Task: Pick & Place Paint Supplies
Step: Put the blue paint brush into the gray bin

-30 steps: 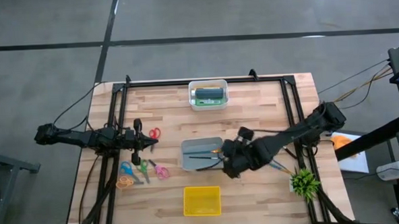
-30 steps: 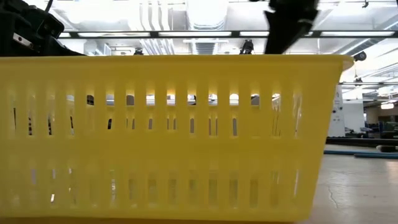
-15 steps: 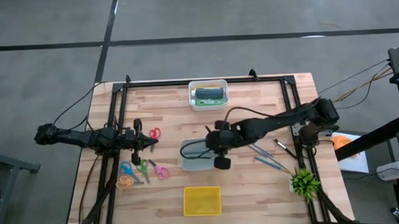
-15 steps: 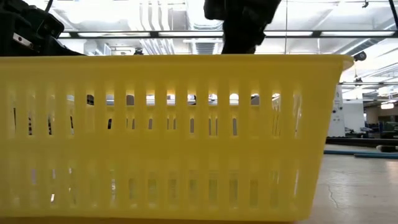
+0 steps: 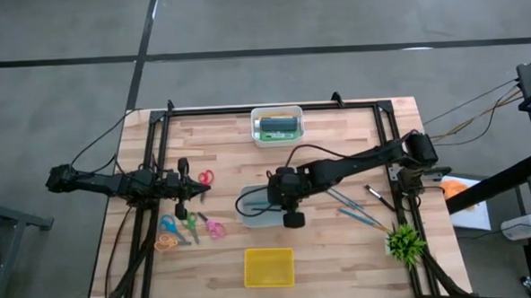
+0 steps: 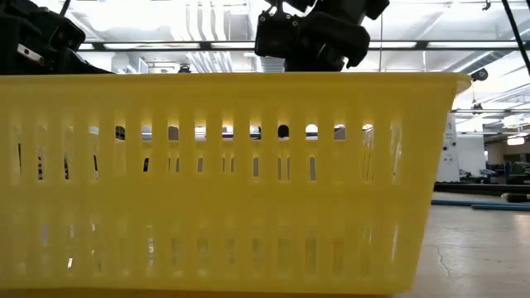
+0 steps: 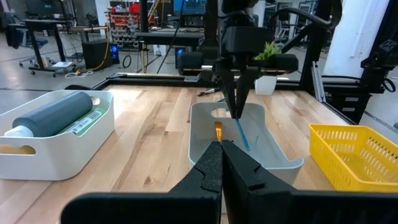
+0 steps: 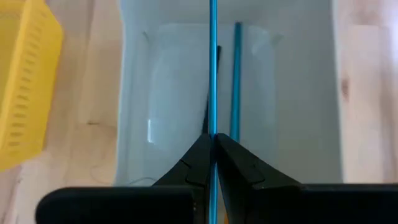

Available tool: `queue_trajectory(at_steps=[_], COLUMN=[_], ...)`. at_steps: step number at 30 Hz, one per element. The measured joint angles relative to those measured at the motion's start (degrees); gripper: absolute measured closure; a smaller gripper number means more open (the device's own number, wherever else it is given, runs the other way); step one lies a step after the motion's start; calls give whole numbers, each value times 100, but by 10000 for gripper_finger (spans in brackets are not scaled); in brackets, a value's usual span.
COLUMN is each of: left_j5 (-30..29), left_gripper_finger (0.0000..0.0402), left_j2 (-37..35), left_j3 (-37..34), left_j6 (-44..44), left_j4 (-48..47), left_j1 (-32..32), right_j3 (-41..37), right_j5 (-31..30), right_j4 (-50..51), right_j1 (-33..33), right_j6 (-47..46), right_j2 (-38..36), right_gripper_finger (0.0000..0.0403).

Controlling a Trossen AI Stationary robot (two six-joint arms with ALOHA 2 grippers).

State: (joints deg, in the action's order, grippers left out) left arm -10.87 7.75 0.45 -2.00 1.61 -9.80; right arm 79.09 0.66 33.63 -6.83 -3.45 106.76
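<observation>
- The pale wooden plank worktop (image 5: 337, 137) carries three containers in a line down its middle: a white bin at the far edge, a pale grey plastic tray (image 5: 251, 218) at the centre and a small yellow slotted basket (image 5: 268, 267) at the near edge.
- The right arm reaches in from its side, and its right hand (image 5: 286, 195) hangs directly over the grey tray, clenched on a thin blue-handled paintbrush (image 8: 212, 74) that hangs between the fingertips, pointing down into the tray.
- Judging by this, the step in hand is the placing of one brush; the next move calls for lowering a little and letting the fingers part, so the brush falls flat inside the tray walls rather than tipping over the rim.
- The left hand (image 7: 221, 163) waits at the left edge of the worktop, fingers pressed together on nothing.
- The white bin (image 7: 37, 146) holds a dark grey-blue squeeze tube (image 7: 53, 115) lying on its side.
- Already in the tray lie a second blue-handled brush (image 8: 236, 81), close alongside the held one, and a black-handled one (image 7: 218, 131).
- Loose brushes (image 5: 353, 208) wait on the bare worktop to the right of the tray, well apart from the hand, near the green spiky plant (image 5: 403, 243).
</observation>
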Motion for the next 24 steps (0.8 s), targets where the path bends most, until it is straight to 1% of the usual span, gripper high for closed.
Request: queue_trajectory(at_steps=[8, 17, 20, 24], left_j5=[0, 0, 0, 0], left_gripper_finger=[401, 401, 401, 401], left_j2=[-2, -2, 0, 0], left_j3=[-2, 0, 0, -1], left_j6=[2, 0, 2, 2], left_j4=[2, 0, 2, 2], left_j1=[0, 0, 0, 0], right_j3=[-59, -81, -79, -46], right_j5=[391, 435, 601, 820], right_j4=[-532, -684, -788, -934], right_j1=[13, 69, 119, 197], right_j6=[81, 58, 49, -39], right_j2=[16, 600, 785, 837], right_gripper_finger=[385, 385, 385, 385])
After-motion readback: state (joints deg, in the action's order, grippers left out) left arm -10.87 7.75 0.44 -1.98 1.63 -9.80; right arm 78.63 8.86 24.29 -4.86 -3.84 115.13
